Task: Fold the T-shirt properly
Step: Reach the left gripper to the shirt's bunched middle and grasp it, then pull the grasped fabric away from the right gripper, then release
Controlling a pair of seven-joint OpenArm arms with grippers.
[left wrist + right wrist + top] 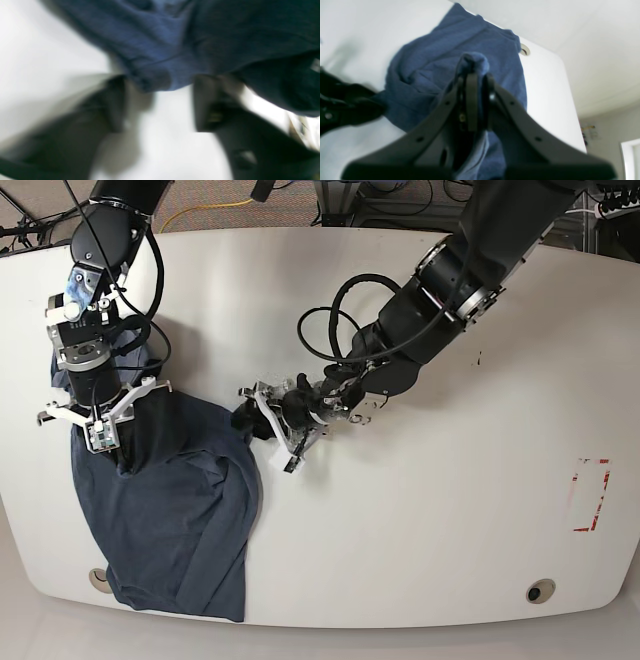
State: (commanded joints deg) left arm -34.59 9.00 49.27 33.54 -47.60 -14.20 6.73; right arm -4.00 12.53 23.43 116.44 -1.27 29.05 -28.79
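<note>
Currently T-shirt [170,510] is spread rumpled over near-left part of white table [420,520], hem end reaching table's front edge. Right pincer [476,75] is clamped on bunched fold of cloth, which is pinched between both fingers and pokes out beyond their tips; rest of shirt lies ahead of and below it. Left pincer [160,100] is seen spread wide, fingers apart, at shirt's side edge; blue fabric lies just beyond fingertips, nothing gripped. Left wrist view heavily blurred.

Base view overhead, wrist views close, all sharing the T-shirt [170,510]
</note>
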